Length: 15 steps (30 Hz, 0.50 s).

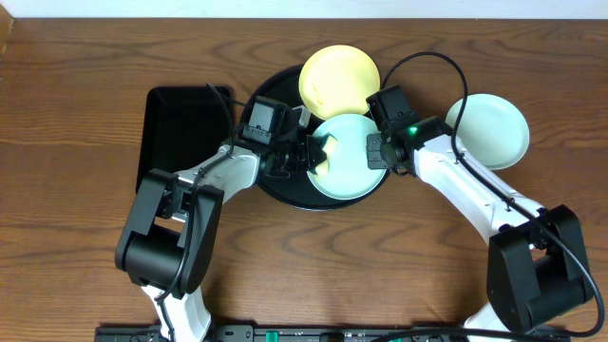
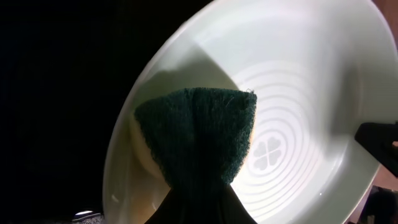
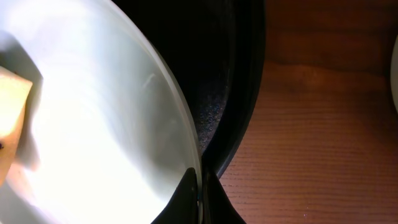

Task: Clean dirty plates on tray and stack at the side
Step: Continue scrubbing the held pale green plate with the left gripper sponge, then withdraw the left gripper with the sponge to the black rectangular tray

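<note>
The round black tray point(image 1: 281, 195) sits mid-table. A pale blue-green plate point(image 1: 347, 166) lies in it, tilted. My right gripper point(image 1: 377, 150) is shut on that plate's right rim; in the right wrist view the rim point(image 3: 186, 143) runs between its closed fingers point(image 3: 200, 190). My left gripper point(image 1: 302, 152) is shut on a dark green sponge point(image 2: 199, 134) with a yellow side, pressed on the plate's point(image 2: 298, 124) inner left face. A pale yellow plate point(image 1: 339, 78) rests on the tray's far edge. Another pale blue-green plate point(image 1: 489, 128) lies on the table to the right.
A smaller rectangular black tray point(image 1: 180, 128) lies left of the round one, under the left arm. Brown wooden tabletop point(image 3: 323, 124) shows right of the round tray's rim point(image 3: 239, 93). A black cable point(image 1: 427, 59) loops above the right arm.
</note>
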Each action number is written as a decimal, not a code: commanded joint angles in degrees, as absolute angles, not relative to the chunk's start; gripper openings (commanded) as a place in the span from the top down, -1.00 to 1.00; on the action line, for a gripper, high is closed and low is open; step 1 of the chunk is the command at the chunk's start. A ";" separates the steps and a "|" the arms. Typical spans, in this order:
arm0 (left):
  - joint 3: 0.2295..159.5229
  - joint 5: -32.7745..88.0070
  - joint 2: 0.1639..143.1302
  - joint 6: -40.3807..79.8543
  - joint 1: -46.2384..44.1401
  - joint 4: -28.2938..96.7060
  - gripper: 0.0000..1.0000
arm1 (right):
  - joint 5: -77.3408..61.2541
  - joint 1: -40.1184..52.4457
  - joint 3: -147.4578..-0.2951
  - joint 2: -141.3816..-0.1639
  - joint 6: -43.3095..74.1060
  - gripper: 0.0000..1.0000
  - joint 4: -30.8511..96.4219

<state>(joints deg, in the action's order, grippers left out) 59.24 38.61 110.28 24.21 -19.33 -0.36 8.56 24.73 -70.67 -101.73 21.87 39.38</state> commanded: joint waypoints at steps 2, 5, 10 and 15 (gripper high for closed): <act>60.58 37.93 111.70 24.36 -19.14 -0.58 0.85 | 7.66 26.22 -70.41 -102.35 20.93 0.98 39.44; 60.58 37.93 111.72 24.36 -19.14 -1.30 0.85 | 7.66 26.22 -70.41 -102.35 20.93 0.98 39.44; 60.58 37.93 111.72 25.61 -19.14 -4.38 0.85 | 7.68 26.24 -70.41 -102.35 20.91 0.98 39.44; 61.69 38.00 111.70 25.85 -18.85 -7.77 0.85 | 7.68 26.22 -70.41 -102.35 20.91 0.98 39.42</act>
